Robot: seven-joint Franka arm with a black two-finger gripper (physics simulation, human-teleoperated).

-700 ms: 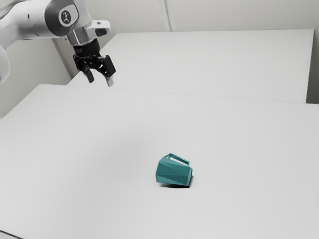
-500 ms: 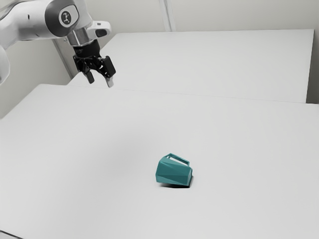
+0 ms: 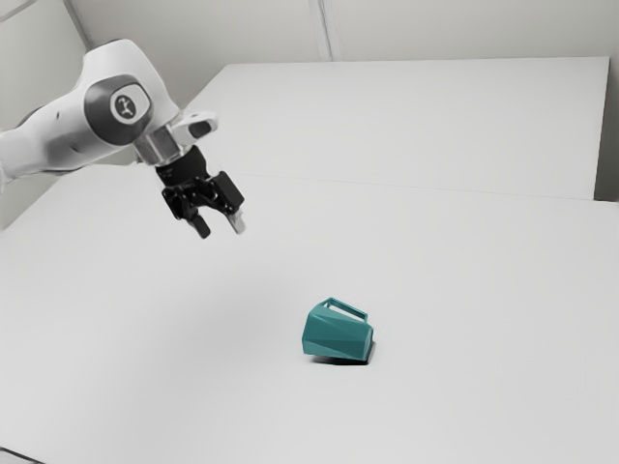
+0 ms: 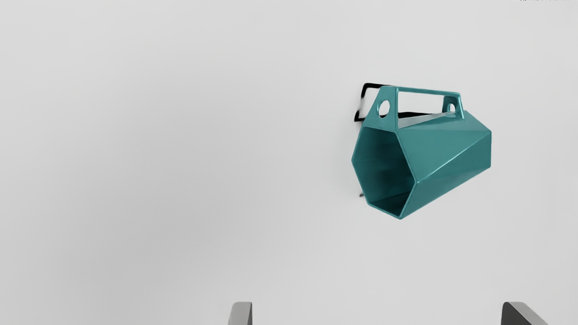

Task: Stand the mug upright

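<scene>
My gripper (image 3: 221,229) hangs in the air above the table, toward the exterior view's upper left, well apart from the mug. A teal faceted mug (image 3: 337,333) lies on its side on the table, its handle on the upper side. In the wrist view the mug (image 4: 445,153) shows its hollow mouth and angular handle, with the mouth facing toward my hand. The gripper (image 4: 376,313) stands open there, its two fingertips wide apart with nothing between them.
The white table (image 3: 174,319) spreads around the mug. Behind it rises a large white panel-like surface (image 3: 416,121), with pale walls beyond. A thin dark line (image 3: 21,455) crosses the exterior view's lower left corner.
My arm has come down and toward the exterior view's right, bringing the hand closer to the mug. The mug lies where it was.
</scene>
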